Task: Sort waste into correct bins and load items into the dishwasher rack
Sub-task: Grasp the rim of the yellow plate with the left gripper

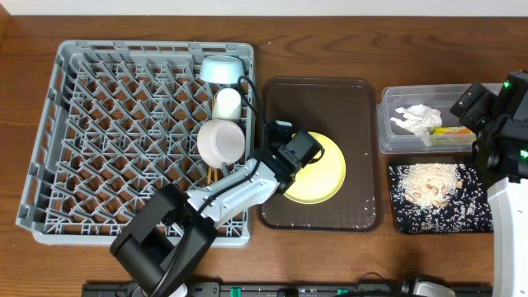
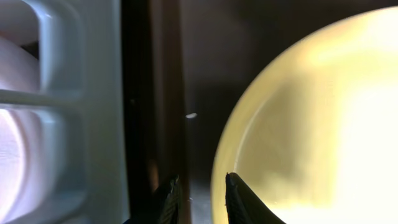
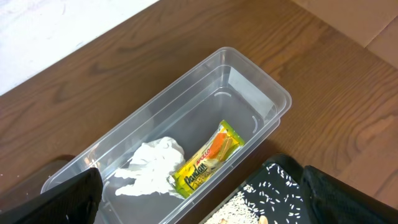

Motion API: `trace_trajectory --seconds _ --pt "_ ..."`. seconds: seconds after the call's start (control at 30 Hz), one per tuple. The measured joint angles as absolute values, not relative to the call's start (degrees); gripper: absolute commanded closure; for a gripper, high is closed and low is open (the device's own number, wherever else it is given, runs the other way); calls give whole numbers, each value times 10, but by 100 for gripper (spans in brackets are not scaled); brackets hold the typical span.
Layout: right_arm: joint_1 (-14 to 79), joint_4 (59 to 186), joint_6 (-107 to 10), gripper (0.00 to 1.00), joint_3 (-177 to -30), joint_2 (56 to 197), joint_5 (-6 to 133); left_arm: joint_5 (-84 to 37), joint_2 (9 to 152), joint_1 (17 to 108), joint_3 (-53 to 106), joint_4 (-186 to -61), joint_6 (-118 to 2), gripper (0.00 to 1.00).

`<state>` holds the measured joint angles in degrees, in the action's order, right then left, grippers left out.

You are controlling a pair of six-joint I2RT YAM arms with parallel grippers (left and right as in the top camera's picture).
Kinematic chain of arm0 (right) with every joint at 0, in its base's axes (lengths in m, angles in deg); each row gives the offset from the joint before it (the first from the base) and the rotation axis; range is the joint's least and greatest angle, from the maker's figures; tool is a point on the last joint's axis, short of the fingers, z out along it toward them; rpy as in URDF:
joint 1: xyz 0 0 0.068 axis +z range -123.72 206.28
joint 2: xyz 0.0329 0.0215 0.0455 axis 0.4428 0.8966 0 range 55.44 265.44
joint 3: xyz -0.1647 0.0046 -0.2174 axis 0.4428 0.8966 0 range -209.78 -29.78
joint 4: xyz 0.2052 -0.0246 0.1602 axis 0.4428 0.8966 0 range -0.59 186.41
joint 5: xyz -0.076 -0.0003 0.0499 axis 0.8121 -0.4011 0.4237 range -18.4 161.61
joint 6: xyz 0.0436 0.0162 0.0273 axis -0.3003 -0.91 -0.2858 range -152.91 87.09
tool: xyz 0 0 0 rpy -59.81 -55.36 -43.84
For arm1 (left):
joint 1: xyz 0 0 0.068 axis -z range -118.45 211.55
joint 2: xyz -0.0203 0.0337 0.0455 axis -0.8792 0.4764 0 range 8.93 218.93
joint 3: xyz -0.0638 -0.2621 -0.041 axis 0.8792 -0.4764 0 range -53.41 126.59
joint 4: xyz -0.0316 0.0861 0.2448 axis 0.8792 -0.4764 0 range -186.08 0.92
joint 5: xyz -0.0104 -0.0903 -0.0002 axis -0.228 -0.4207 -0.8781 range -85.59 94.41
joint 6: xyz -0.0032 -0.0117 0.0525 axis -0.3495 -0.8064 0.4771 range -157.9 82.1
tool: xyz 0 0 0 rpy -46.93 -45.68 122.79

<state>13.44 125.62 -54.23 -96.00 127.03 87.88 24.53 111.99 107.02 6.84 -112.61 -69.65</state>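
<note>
L fingers slightly parted astride yellow plate rim, on brown tray; R fingers spread wide over clear tub w/ napkin + wrapper.

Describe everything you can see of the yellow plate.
The yellow plate is round, pale yellow, smooth and glossy, with a shallow raised rim and nothing on it. It lies flat on the dark brown serving tray. The left gripper covers its edge nearest the dishwasher rack, fingers slightly parted: one over the plate, one over the tray. Whether they touch it cannot be told.
</note>
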Motion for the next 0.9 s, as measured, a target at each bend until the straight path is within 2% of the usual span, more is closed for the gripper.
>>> trace_trajectory --seconds 0.67,0.9 --pt "134 1256 -542 1 -960 1270 879 186 1120 1070 68 -1129 -707 71" --pt "134 1256 -542 1 -960 1270 879 183 1136 1070 68 -1124 -709 67"
